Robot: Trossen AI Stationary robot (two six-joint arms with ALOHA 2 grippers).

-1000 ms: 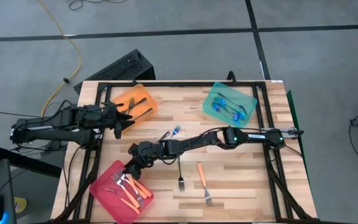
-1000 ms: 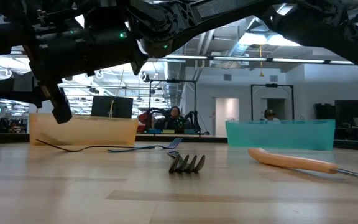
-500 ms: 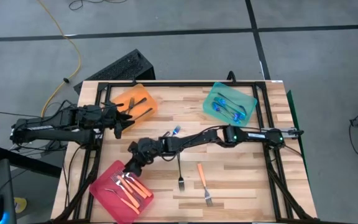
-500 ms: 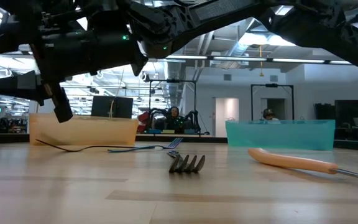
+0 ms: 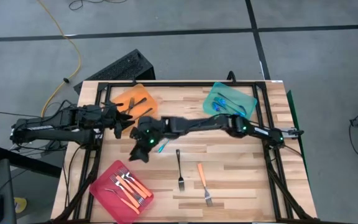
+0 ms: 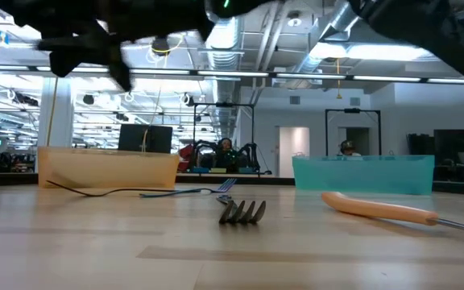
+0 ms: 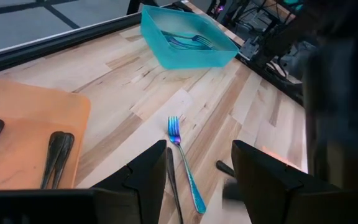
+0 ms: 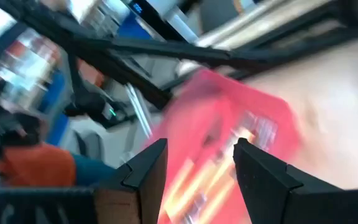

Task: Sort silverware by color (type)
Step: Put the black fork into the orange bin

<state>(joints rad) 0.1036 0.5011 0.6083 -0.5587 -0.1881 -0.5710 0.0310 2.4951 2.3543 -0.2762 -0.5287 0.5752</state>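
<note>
The right tool (image 5: 143, 151) hangs above the middle-left of the pale wooden tabletop (image 5: 229, 186), its two dark fingers (image 8: 263, 180) spread apart with nothing between them. Just beside it, toward the table's centre, lies a bright blue-handled fork with blue-purple tines (image 7: 185, 163); next to that fork a thin dark metal fork handle (image 7: 171, 183) rests on the wood. Ahead of this tool and lower on the tabletop sits a translucent pink tray (image 5: 122, 190) holding several orange-handled forks (image 5: 132, 186).

The left tool (image 5: 120, 126) waits at the near edge of a translucent orange tray (image 5: 135, 101), fingers (image 7: 143, 177) likewise parted and empty. That tray holds dark plain-metal forks (image 7: 58, 155).

Farther from the right tool, toward the right arm's base, a dark metal fork (image 5: 180, 170) and an orange-handled fork (image 5: 203, 183) lie loose on the wood, near each other but apart. At the far corner a translucent teal tray (image 5: 229, 102) holds blue-handled forks (image 7: 188, 42).

No readable writing or brand shows on any item.
</note>
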